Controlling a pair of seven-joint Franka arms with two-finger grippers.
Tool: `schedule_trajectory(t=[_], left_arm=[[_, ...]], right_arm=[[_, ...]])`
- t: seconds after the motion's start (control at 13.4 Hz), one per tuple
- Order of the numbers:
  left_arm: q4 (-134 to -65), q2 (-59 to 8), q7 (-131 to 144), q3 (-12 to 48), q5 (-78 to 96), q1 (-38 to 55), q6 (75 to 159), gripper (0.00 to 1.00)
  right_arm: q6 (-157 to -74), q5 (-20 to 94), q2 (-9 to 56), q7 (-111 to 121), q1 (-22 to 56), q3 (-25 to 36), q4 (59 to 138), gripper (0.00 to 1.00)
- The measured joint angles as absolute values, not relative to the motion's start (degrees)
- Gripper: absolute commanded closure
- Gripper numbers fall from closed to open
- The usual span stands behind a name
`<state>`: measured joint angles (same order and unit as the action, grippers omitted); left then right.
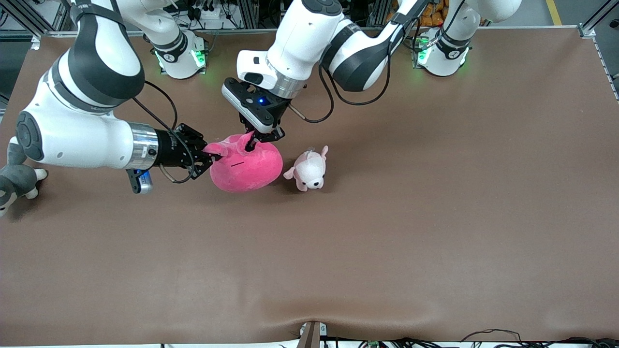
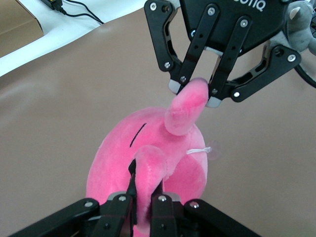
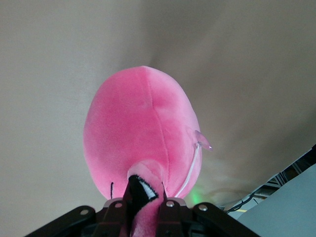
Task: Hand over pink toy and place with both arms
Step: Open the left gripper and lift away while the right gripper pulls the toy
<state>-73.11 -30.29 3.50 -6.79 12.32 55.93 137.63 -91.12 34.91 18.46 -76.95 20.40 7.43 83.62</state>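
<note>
Left of centre in the front view, the pink toy (image 1: pixel 247 168) hangs between both arms: the left gripper (image 1: pixel 253 143) is clenched on one eye stalk, the right gripper (image 1: pixel 212 157) on the other. I'd say the left should release only once the right's pinch looks secure, then lift straight away from the small puppy plush (image 1: pixel 309 169).

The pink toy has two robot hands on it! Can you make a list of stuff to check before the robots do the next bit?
1. Left gripper shut on one eye stalk of the pink toy: ok.
2. Right gripper shut on the other eye stalk: ok; the left wrist view shows its pads pinching the stalk tip.
3. Both arms holding at once, so the left one could let go: ok, though how firm the right grip is, cannot tell.
4. Toy lifted off the table: ok.
5. Puppy plush well below the toy, not close enough to bump: ok.
6. Grey plush under the right arm: ok, apart from the toy.
</note>
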Motion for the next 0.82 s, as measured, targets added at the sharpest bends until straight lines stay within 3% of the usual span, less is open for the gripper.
schedule_trajectory(t=[0.07,0.15,0.82], left_arm=[[-73.1,-30.3,3.5,-6.8,12.3,55.9,137.7,0.36],[-73.1,-30.3,3.5,-6.8,12.3,55.9,137.7,0.0],[-71.9,-29.7,3.5,-6.9,12.3,55.7,136.7,0.0]], right_arm=[[-91.1,34.9,18.5,-76.9,20.2,7.5,83.6,1.0],[-91.0,34.9,18.5,-77.0,20.0,7.5,83.6,1.0],[-90.4,34.8,18.5,-76.4,13.7,8.1,83.6,1.0]])
